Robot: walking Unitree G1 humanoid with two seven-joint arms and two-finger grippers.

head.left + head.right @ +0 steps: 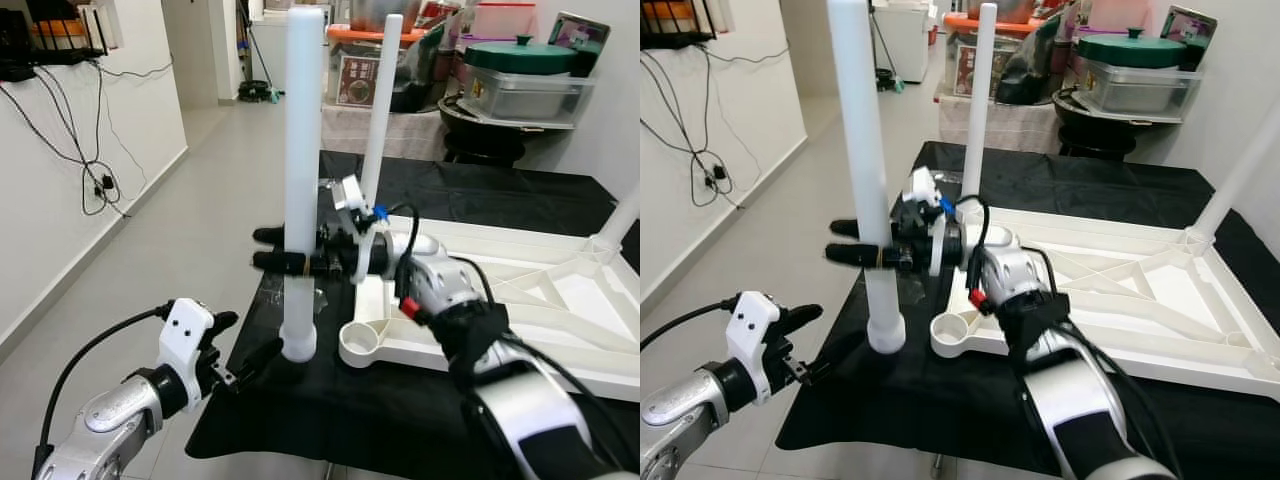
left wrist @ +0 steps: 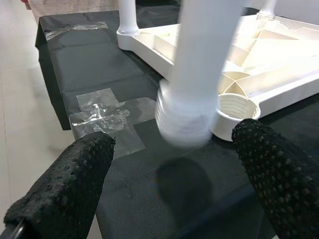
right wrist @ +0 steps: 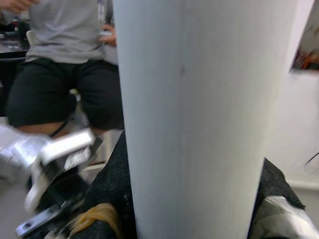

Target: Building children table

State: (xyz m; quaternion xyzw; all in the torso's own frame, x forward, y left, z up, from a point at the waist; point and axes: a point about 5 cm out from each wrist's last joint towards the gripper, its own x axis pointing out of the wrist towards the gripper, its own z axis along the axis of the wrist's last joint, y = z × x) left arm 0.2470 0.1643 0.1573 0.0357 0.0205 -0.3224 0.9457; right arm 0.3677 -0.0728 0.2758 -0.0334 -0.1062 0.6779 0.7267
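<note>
Your right gripper [image 1: 285,250] is pinched around a long white plastic table leg [image 1: 303,180], holding it upright with its threaded lower end hanging just above the black cloth-covered worktop [image 1: 400,420] near its front left corner. That end sits just beside the empty round socket [image 1: 362,340] at the near corner of the upturned white plastic children's tabletop [image 1: 520,310], but is not in it. A second white leg [image 1: 380,100] already stands upright in the tabletop's far left corner socket.

Your left gripper [image 1: 240,345] hovers off the worktop's front left edge, its two black fingers [image 2: 65,189] spread wide apart and gripping nothing, pointed toward the held leg's lower end. A patch of clear tape [image 2: 107,117] is stuck to the cloth just beyond that end.

Through the right wrist view you can see a seated person in a grey shirt and black shorts [image 3: 60,64] behind the leg.
</note>
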